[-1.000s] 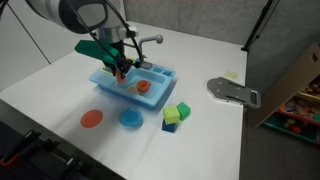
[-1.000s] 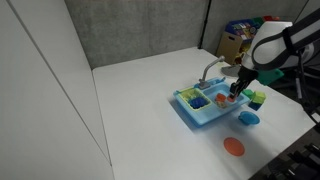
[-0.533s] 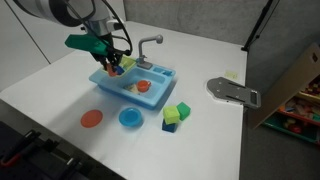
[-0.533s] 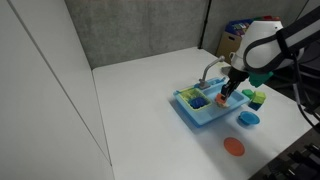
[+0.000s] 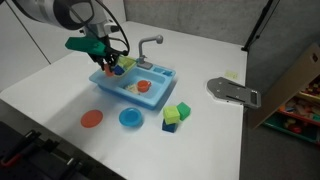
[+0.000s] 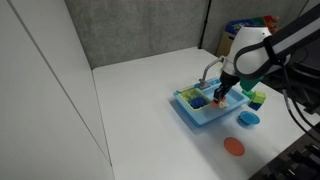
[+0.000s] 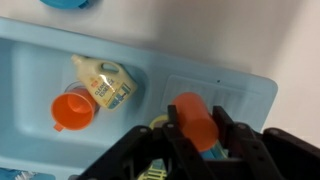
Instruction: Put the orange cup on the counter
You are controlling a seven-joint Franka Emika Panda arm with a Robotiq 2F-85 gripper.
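Note:
My gripper [image 7: 196, 122] is shut on an orange cup [image 7: 190, 108], which lies sideways between the black fingers [image 7: 226, 125]. It hangs just above the ribbed end compartment of the blue toy sink [image 7: 250, 90]. In both exterior views the gripper [image 5: 113, 66] [image 6: 222, 93] is over one end of the sink [image 5: 160, 98] [image 6: 190, 118], beside the grey faucet [image 5: 148, 45]. A second orange cup-like piece [image 7: 72, 111] [image 5: 143, 87] lies in the basin next to a small yellowish bottle [image 7: 108, 82].
On the white table in front of the sink lie an orange disc [image 5: 92, 118] [image 6: 233, 147], a blue bowl [image 5: 130, 118] [image 6: 248, 118] and green and blue blocks [image 5: 176, 113]. A grey flat object [image 5: 232, 91] lies further off. A cardboard box [image 5: 295, 85] stands past the table edge.
The gripper has carried the orange cup from over the basin's middle toward the end of the sink beside the faucet. In the last half second it has moved further that way.

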